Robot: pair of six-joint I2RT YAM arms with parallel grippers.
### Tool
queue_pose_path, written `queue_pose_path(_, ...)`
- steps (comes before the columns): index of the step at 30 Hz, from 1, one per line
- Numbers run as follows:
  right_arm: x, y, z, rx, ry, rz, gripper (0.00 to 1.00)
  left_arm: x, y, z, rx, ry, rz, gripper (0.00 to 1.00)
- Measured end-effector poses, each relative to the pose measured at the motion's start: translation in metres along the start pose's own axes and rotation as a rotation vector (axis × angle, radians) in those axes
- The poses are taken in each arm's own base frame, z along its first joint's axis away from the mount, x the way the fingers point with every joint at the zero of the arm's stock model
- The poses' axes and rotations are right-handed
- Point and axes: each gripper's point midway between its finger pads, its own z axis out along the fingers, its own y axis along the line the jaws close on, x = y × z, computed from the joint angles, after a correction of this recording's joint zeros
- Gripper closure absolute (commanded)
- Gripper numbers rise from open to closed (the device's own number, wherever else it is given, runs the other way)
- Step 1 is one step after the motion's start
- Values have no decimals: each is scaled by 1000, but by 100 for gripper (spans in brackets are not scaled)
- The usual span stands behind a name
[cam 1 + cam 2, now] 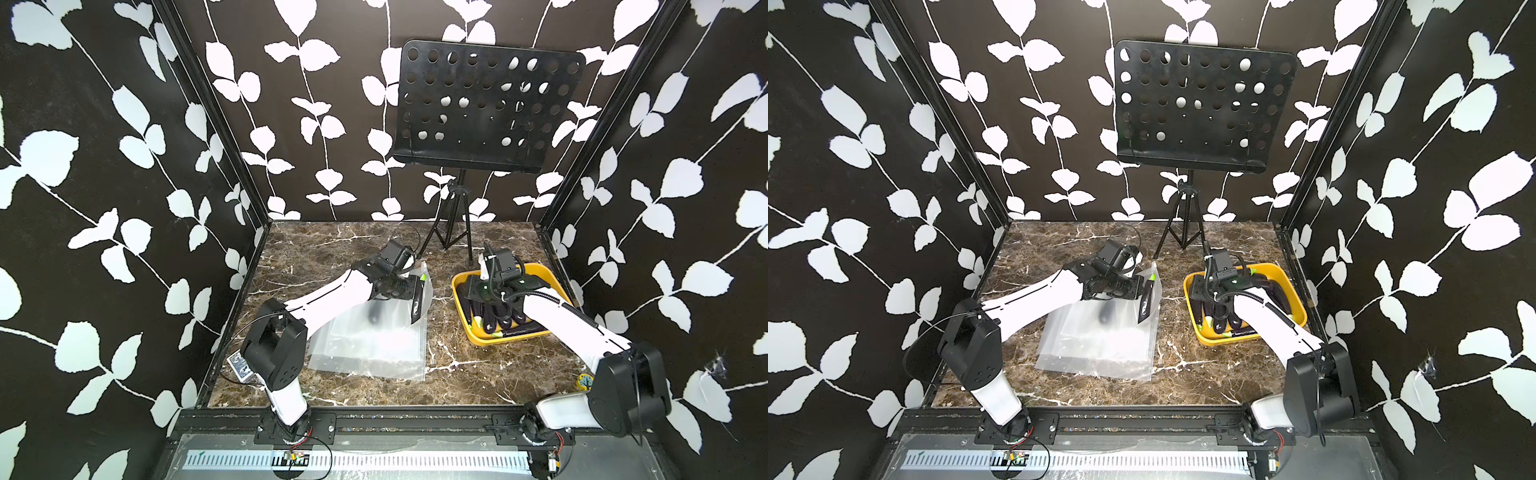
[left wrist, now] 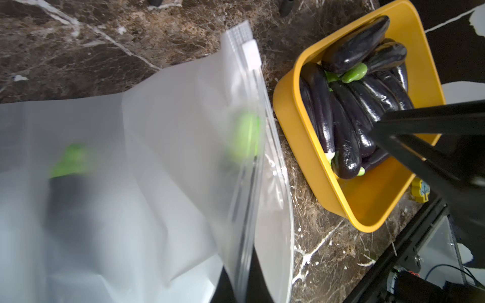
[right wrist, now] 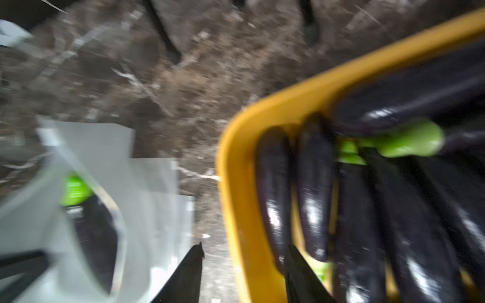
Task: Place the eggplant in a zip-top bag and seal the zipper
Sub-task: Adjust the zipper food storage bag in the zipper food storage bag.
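Under parted, empty right jaws runs the tub point(image 3: 236, 183) rim; shut left jaws pinch the bag point(image 1: 374, 349), wrist views showing eggplant point(image 2: 65, 204) inside.

One yellow plastic tray point(image 2: 291, 126) is counted by the right edge of the desk point(image 1: 465, 374), with at least six dark purple eggplants point(image 2: 343, 147) piled inside. One more eggplant point(image 1: 374, 312) is seen inside one of at least two frosted translucent zip-top bags point(image 1: 365, 357). One black perforated metal music stand point(image 1: 486, 104) is counted.

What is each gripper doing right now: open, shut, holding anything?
Left gripper: shut, pinching the raised mouth edge of the frosted plastic zip-top bag.
Right gripper: open, empty, over the rim of the yellow plastic tub of dark purple eggplants.
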Motion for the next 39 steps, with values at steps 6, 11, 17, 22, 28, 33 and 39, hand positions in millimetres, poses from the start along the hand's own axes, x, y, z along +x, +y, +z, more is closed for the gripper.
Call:
queue_pose_path(6, 19, 36, 7, -140, 14, -14, 51, 1, -2, 0, 3, 3, 10, 100)
queue_pose_path(11, 4, 95, -9, -325, -56, -37, 51, 1, -2, 0, 4, 2, 10, 100)
queue_pose_path(17, 7, 107, 17, -349, -17, -13, 55, 1, -2, 0, 2, 1, 10, 100)
queue_pose_path(22, 27, 109, 40, -344, 68, -4, 77, 1, -2, 0, 4, -3, 11, 100)
queue_pose_path(28, 31, 123, 29, -367, 79, -17, 100, -4, 8, -14, -66, -45, 24, 100)
queue_pose_path(33, -18, 163, -39, -459, -68, -65, 100, -13, 15, -42, -138, -111, 56, 100)
queue_pose_path(39, -53, 213, -83, -570, -158, -128, 100, -25, 12, -84, -167, -216, 84, 100)
